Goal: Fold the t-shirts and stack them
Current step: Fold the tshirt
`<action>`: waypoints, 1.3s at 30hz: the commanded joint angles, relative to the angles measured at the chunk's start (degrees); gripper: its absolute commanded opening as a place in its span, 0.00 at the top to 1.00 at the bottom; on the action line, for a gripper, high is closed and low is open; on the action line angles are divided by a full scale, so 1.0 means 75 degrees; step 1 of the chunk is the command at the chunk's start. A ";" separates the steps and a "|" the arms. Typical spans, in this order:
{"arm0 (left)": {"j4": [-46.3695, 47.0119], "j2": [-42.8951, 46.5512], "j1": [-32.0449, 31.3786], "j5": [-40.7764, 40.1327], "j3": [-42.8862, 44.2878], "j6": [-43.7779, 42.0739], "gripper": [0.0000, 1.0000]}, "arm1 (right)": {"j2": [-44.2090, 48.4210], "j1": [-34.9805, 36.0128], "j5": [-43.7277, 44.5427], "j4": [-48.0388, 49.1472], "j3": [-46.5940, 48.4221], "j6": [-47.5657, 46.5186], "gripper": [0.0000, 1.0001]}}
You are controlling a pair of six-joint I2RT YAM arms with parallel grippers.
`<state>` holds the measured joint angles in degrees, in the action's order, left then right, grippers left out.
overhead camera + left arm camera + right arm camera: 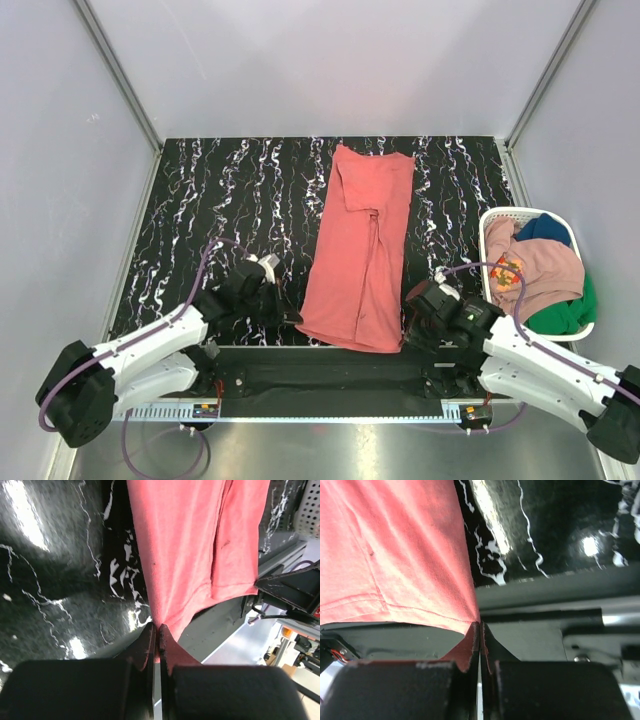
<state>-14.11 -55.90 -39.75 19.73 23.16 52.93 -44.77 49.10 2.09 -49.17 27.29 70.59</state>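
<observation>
The black, white-veined marble-look table (220,200) carries only one garment, so the job looks to be in its early part. The plain coral-red cotton t-shirt (365,250) lies at the table's middle as a long, narrow strip running from 12 o'clock down to 6 o'clock. Its sides appear turned in lengthwise, with a bunched ridge down the middle, and its near hem reaches the table's front edge. I judge that the lengthwise fold is roughly made, while the crosswise fold that would shorten it into a packet is not yet done.

At 3 o'clock, the white perforated plastic laundry basket (497,215) holds the rest in a heap. The dusty pink t-shirt with a small colourful print (545,268) lies on top, a green one (568,315) is beneath it toward 5 o'clock, and a dark blue one (545,228) peeks out at 12 o'clock. All three are unfolded, and no stack exists anywhere on the table.

The left pincer (156,630) sits at 7 o'clock, its fingers pressed together on the near left corner of the coral hem. The right pincer (479,627), at 5 o'clock, is likewise clamped on the near right corner. The hold suits carrying the hem toward 12 o'clock.
</observation>
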 commanded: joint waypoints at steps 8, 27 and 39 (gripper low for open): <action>-0.0321 0.0176 -0.0337 -0.0438 0.0380 0.0572 1.00 | -0.0533 0.0086 0.0623 -0.1495 0.1646 -0.0680 1.00; -0.0931 -0.2680 0.0764 -0.0369 0.3544 -0.0658 1.00 | -0.3028 -0.0439 0.2792 -0.0758 0.3919 -0.2133 1.00; -0.0614 -0.4967 0.1690 0.0511 0.5734 -0.1208 1.00 | -0.4235 -0.2362 0.2171 0.0367 0.5044 -0.4079 1.00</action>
<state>-20.88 -90.56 -27.92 19.84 60.49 46.59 -74.32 33.45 18.61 -50.50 61.95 45.25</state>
